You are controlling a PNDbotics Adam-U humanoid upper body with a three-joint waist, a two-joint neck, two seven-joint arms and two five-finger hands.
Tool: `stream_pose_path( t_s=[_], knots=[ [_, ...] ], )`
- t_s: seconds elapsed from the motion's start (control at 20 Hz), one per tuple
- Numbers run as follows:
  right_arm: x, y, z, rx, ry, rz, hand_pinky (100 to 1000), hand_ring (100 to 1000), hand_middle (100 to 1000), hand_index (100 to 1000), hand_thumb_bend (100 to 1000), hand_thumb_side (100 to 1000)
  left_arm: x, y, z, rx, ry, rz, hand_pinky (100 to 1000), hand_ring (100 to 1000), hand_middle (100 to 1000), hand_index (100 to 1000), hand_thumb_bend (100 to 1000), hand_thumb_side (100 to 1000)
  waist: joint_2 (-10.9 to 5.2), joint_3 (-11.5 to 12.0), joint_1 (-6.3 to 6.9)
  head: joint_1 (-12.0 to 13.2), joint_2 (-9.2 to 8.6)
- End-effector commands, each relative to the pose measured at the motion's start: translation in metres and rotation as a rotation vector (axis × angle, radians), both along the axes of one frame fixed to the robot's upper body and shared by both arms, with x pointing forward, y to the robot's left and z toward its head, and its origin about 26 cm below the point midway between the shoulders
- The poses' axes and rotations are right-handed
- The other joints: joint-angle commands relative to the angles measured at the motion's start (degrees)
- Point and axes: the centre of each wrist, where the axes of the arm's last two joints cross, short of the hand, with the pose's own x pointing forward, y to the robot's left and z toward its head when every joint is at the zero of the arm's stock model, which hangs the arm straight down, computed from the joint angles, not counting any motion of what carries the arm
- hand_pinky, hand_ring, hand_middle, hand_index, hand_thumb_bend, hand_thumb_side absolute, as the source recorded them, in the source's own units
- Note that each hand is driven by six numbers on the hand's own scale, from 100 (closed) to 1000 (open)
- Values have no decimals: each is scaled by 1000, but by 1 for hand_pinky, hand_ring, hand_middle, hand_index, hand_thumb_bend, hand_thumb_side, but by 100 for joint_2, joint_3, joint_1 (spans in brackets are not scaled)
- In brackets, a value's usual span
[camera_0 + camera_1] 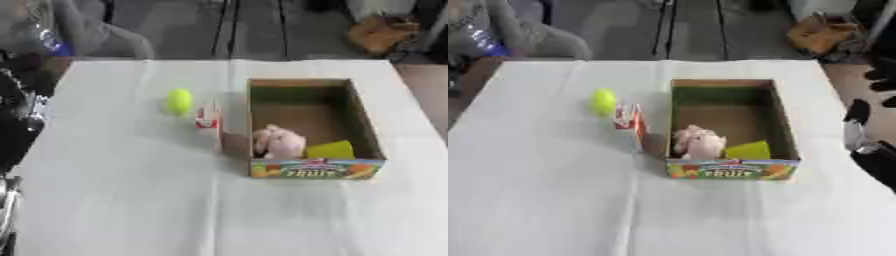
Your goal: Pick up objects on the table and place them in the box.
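Note:
An open cardboard box with a fruit print on its front stands right of the table's middle. Inside it, at the near end, lie a pink plush toy and a yellow object. A yellow-green ball rests on the white cloth left of the box. A small white and red carton stands between the ball and the box's left wall. My left hand shows as a dark shape at the left edge, away from the objects. My right hand is at the right edge, beside the box but apart from it.
A white cloth covers the table. Bare cloth stretches across the near half. Beyond the far edge are a dark floor, a seated person's grey clothing and a brown bag.

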Motion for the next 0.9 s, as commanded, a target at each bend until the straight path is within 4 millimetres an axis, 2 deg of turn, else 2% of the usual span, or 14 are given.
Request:
stream_pose_path(
  t_s=[0.05,0.65,0.9],
  knots=[
    [-3,-3,11,-20,-37,-6,616,726,739,923,100,239,-3,1,8,26,-23,3,645,744,778,844,584,758,-102,-3,2,23,-29],
    [-3,-2,10,-20,-36,-6,615,725,739,923,100,243,-2,3,10,47,-16,-3,646,746,779,845,589,744,-98,-10,5,29,-37],
    [-3,-2,10,-23,-32,-4,615,725,739,924,100,241,9,14,16,154,78,29,649,762,809,872,604,701,-119,-22,15,22,-27]
  ],
)
